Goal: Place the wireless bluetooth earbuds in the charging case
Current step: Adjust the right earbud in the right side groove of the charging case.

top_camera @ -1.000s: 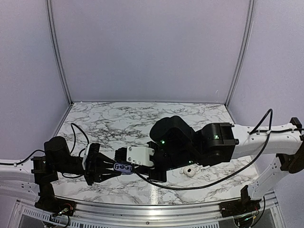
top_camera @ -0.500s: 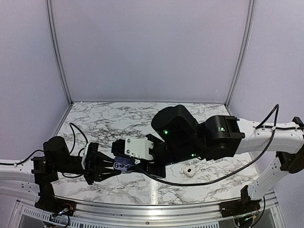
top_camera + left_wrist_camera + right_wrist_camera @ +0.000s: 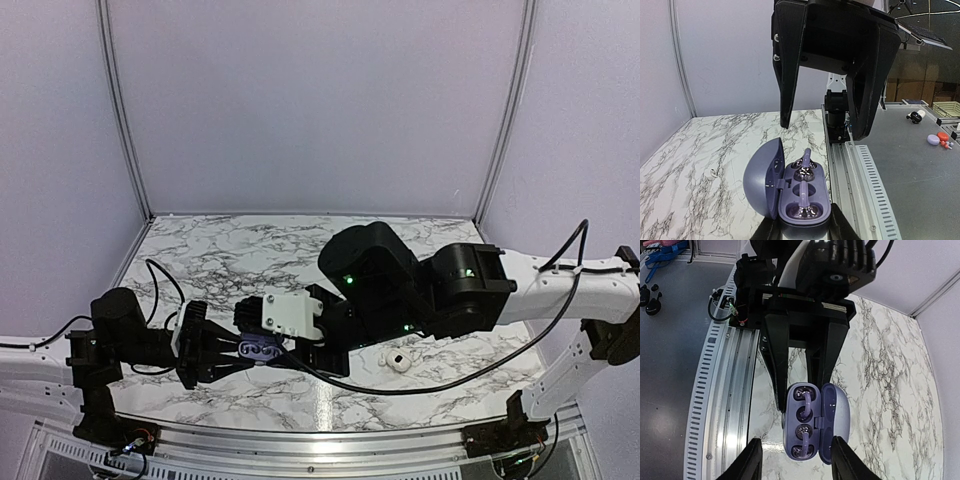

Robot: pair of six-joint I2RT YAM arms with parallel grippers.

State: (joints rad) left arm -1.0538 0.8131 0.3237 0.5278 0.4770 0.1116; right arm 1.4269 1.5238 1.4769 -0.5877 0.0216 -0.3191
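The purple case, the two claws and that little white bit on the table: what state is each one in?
charging case: open, lid swung up to one side.
left gripper: shut on the charging case, holding it by its base.
right gripper: open, empty, above the case.
white bit: loose on the table, outside the case.

My left arm point(image 3: 120, 338) lies low along the table's point(image 3: 210, 250) near edge, left gripper point(image 3: 235, 358) clamped on the charging case point(image 3: 802, 200). My right arm point(image 3: 455, 292) reaches across from the right edge, right gripper point(image 3: 822, 131) hanging with fingers parted.
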